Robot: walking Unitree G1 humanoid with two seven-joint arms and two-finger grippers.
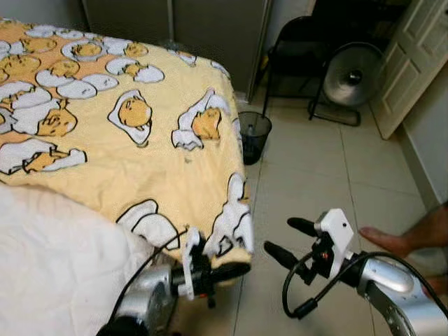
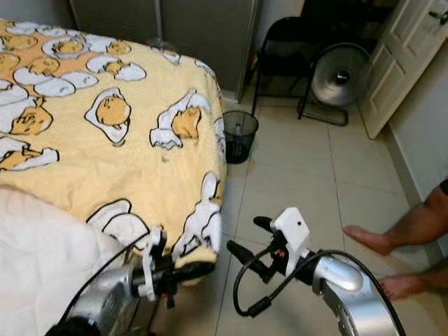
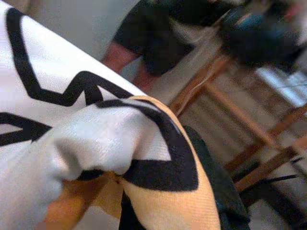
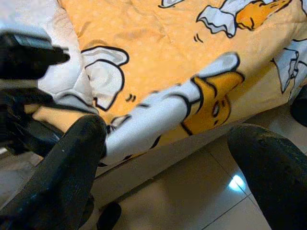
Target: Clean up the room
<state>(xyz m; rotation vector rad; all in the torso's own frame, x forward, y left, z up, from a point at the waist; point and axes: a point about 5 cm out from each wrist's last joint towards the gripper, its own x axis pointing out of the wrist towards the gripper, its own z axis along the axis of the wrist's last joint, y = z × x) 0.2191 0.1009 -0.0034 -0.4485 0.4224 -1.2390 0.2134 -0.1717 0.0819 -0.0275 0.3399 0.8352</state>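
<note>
Gripped at its near corner by the left pincer (image 1: pixel 222 271), the blanket (image 1: pixel 161 147) is not yet straightened; the right pincer (image 1: pixel 290 241) is held open, empty.

soft matt cloth blanket (image 1: pixel 140 161); quilted white cloth mattress cover (image 1: pixel 49 266) at 8 o'clock; glossy floor tiles (image 1: pixel 308 168); black mesh bin (image 1: pixel 253 135).

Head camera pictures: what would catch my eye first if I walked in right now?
A yellow blanket printed with cartoon eggs covers the bed, and the left gripper has its jaws shut on the blanket's near corner. The right gripper hangs open over the tiled floor beside it. A person's bare feet stand at the right, and a black wire bin sits by the bed.
</note>
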